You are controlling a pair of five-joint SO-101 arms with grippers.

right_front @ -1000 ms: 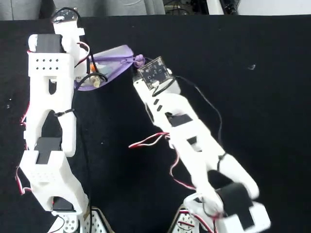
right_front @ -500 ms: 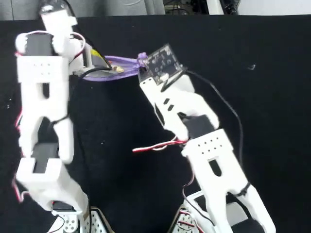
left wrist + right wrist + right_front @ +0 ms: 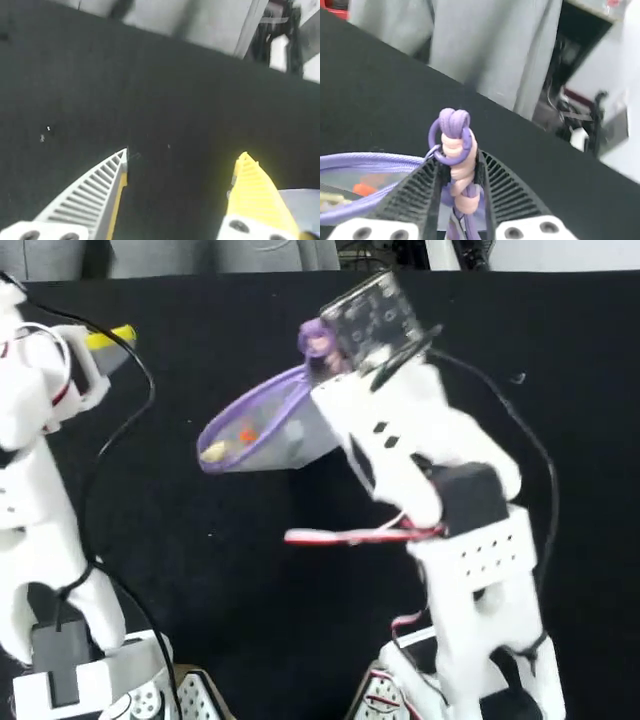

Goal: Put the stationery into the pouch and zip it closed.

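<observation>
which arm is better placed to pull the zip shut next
Probably right. The right gripper is shut on the pull, with the pouch hanging from it, mouth open. The left gripper is open, empty and well apart from the pouch.

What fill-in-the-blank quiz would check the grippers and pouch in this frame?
The right gripper is ___ on the zipper pull.
The left gripper is ___ and holds nothing.
The pouch has ___ trim.
Missing words: shut, open, purple.
</observation>
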